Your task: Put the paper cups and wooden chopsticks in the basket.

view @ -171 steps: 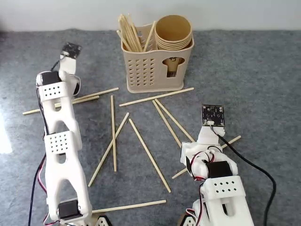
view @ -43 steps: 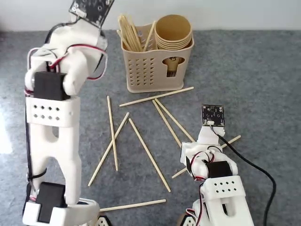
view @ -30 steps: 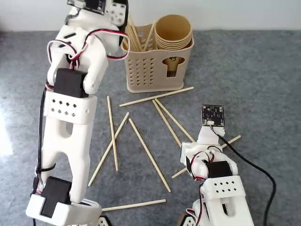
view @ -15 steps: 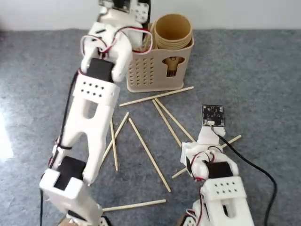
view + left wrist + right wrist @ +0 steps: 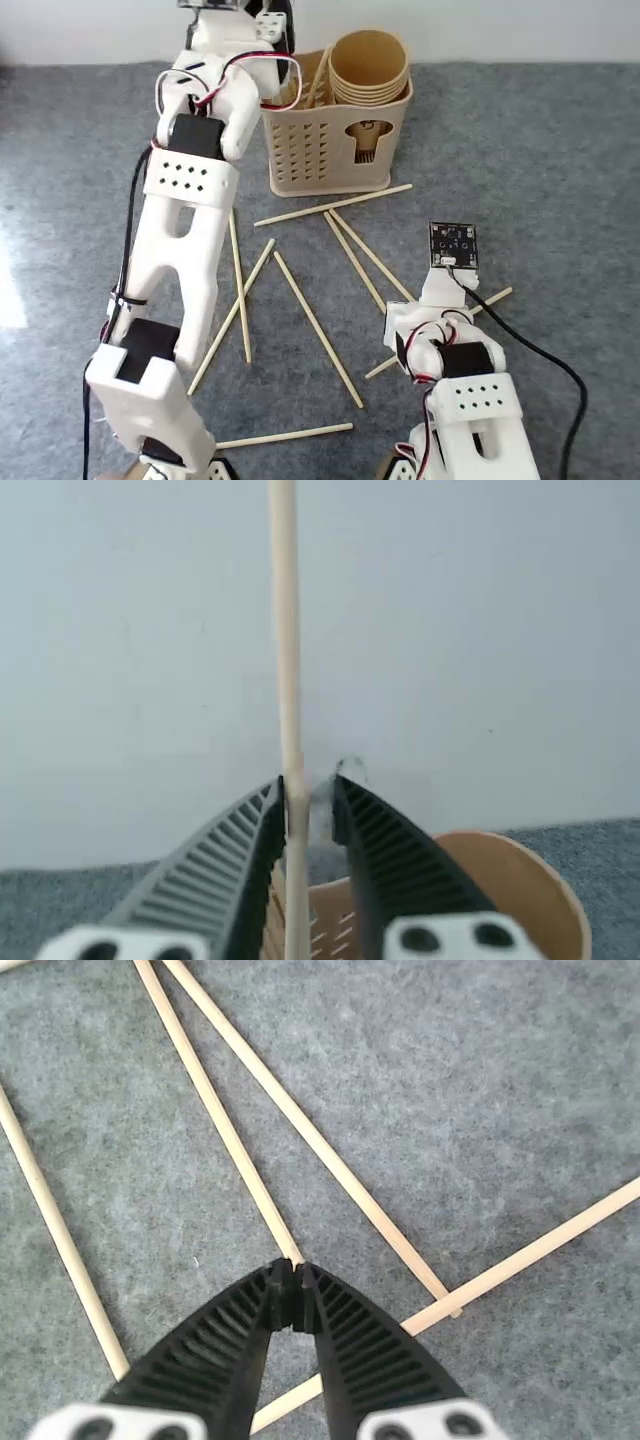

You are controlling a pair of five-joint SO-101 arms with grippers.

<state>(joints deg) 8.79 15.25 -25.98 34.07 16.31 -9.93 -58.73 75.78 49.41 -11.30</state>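
**Chopstick point(image 5: 285, 630) over the basket point(image 5: 325, 155)**

Shows the left gripper point(image 5: 308, 790) slightly parted around an upright chopstick, touching one finger, above the basket with its stacked paper cups point(image 5: 368, 62). Shows the right gripper point(image 5: 292, 1285) pressed together, empty, low among loose chopsticks point(image 5: 316, 327) on the grey mat point(image 5: 560, 150).

- left arm point(image 5: 185, 260), right arm point(image 5: 470, 400): white shells, black servos, hole-grid brackets
- red/white/black servo wiring, thick black cable point(image 5: 540, 352) off right arm
- black circuit board point(image 5: 453, 245) on right wrist
- left gripper point(image 5: 310, 790), right gripper point(image 5: 293, 1280): black, ribbed

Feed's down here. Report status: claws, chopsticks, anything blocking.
Left claw over basket with upright chopstick. Right claw shut, empty, low over mat. Loose chopsticks on mat. No obstruction seen.
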